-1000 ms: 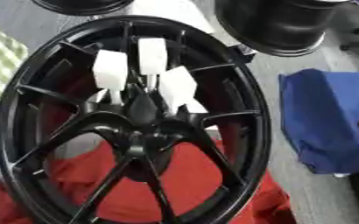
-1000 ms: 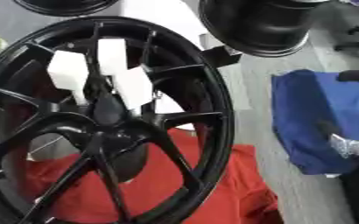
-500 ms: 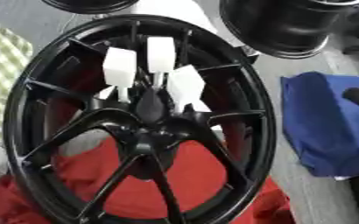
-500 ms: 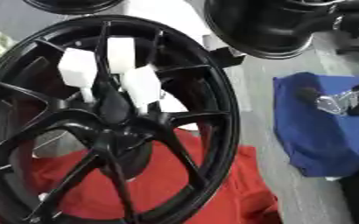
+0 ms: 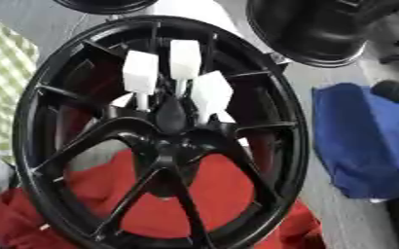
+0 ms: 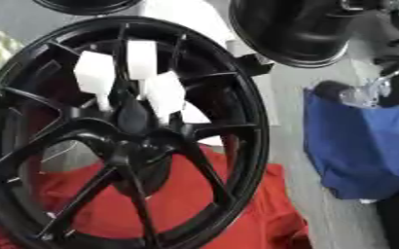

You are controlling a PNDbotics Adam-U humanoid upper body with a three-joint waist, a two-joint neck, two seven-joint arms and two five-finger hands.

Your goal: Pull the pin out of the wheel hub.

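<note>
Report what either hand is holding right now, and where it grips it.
Nothing can be seen held. Neither hand's fingers show clearly; only a dark and silver shape above the blue cloth. The white pins stand untouched in the wheel hub.

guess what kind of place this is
Probably a wheel or car workshop, or a bench set up like one: a black spoked wheel fills the view, another dark rim lies behind it, and red and blue cloths lie about.

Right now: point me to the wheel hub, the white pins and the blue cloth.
wheel hub [image 5: 179, 146], left eye view, centre where spokes meet
white pins [image 5: 184, 59], left eye view, middle pin's flat white head
blue cloth [image 6: 360, 146], right eye view, middle of the fabric
</note>
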